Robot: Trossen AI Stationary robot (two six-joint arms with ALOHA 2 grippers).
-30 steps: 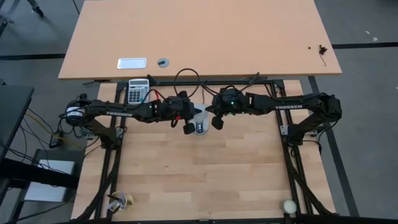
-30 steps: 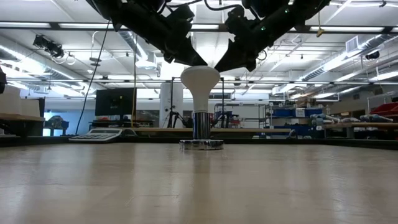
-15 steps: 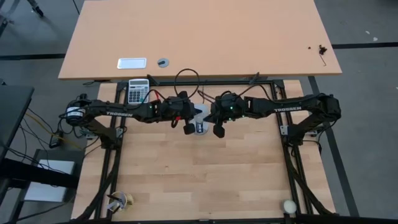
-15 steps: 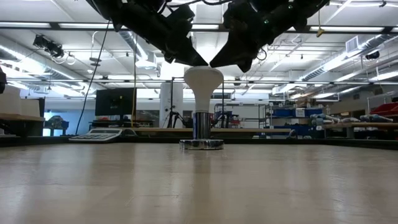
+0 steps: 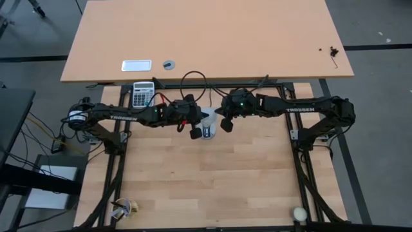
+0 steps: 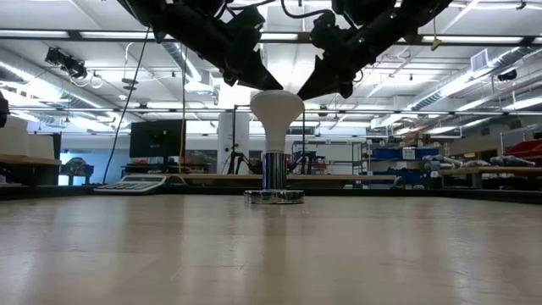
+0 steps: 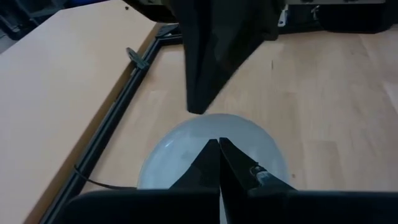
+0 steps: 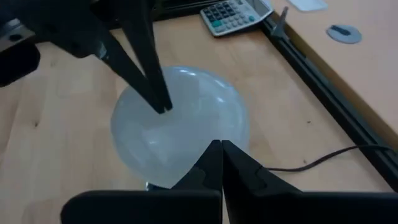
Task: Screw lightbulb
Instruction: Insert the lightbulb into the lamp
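While both arms reach in from opposite sides toward the middle of the far edge of the table (image 5: 193, 187), they meet nose to nose over the lightbulb (image 6: 276, 108), which stands upright, dome up, in the silver socket (image 6: 274, 196) on the wood. Left gripper (image 6: 269, 83) angles down onto the dome's left shoulder; right gripper (image 6: 301, 90) angles down beside the dome's right shoulder. Versus half a second ago: right arm has pulled back and swung its wrist away, so its tip now sits a bit off the dome; left arm hasn't moved, bulb hasn't shifted. Both sets of fingers are pinched fully together, nothing between them. Left tip looks to be touching the glass; right tip is just beside it, contact unclear. Calculator (image 5: 143, 94) sits at the far edge, left of the bulb.
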